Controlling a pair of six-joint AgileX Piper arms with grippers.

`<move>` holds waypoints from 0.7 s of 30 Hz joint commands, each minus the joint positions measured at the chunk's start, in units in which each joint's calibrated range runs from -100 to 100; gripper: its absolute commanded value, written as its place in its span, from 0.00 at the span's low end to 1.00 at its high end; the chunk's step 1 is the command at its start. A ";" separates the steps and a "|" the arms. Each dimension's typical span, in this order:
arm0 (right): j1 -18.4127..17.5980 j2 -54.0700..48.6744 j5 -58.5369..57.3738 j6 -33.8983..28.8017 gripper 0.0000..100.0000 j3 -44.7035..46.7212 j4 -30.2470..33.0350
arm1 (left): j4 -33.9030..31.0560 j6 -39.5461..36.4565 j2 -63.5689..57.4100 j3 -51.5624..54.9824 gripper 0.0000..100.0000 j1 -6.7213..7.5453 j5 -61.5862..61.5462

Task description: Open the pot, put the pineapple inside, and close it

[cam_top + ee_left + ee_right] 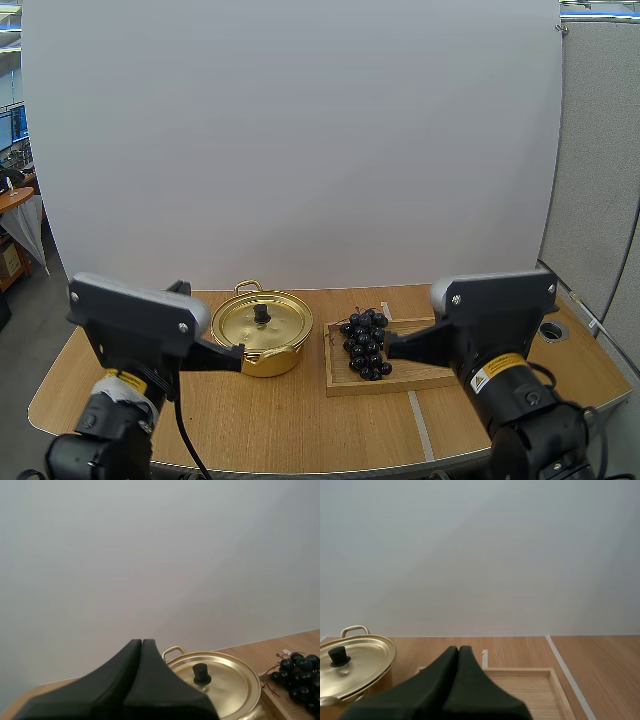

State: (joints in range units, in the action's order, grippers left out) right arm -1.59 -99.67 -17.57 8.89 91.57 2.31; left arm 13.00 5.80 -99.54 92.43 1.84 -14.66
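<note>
Gold pot [270, 362], lid [282, 322] on, sits mid desk [250, 420], just beyond left gripper [239, 357], fingers pressed together. Also pressed together: right gripper [391, 346], over wooden tray [400, 381]. Tray's left half holds grapes [364, 343].

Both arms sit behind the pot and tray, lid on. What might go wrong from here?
1. The fruit on the wooden tray is a bunch of grapes, not a pineapple; the target may be mistaken.
2. The black knob on the lid is small; the left gripper, shut, could slip off it or shove the pot.
3. The right gripper, also shut, might pinch loose grapes and drop some.
</note>
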 commanded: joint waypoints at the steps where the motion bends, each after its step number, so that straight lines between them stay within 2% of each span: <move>1: 0.23 -0.33 2.50 0.39 0.00 6.40 0.09 | -0.46 -0.29 -0.22 7.57 0.00 0.03 7.13; 7: 0.23 -0.33 2.50 0.39 0.00 8.43 0.09 | 0.02 -2.20 -0.22 7.57 0.00 -0.34 1.28; 11: 0.23 -0.33 0.97 0.39 0.00 8.43 0.09 | 0.02 -5.51 -0.46 7.57 0.00 -1.37 0.37; 14: 0.23 -0.33 0.29 0.39 0.00 8.43 -0.19 | 0.02 -7.42 -0.46 7.57 0.00 -1.64 -6.09; 17: 0.23 -0.33 -3.85 0.39 0.00 8.43 -0.34 | -0.33 -7.54 -0.46 7.57 0.00 -1.64 -15.22; 21: 0.23 -0.33 -9.91 0.39 0.00 8.43 -1.44 | -1.06 -8.24 -0.46 7.57 0.00 -1.64 -16.42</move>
State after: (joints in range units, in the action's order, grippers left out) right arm -1.59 -99.67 -17.95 8.99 99.78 2.17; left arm 13.00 -0.71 -99.67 99.77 0.31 -23.09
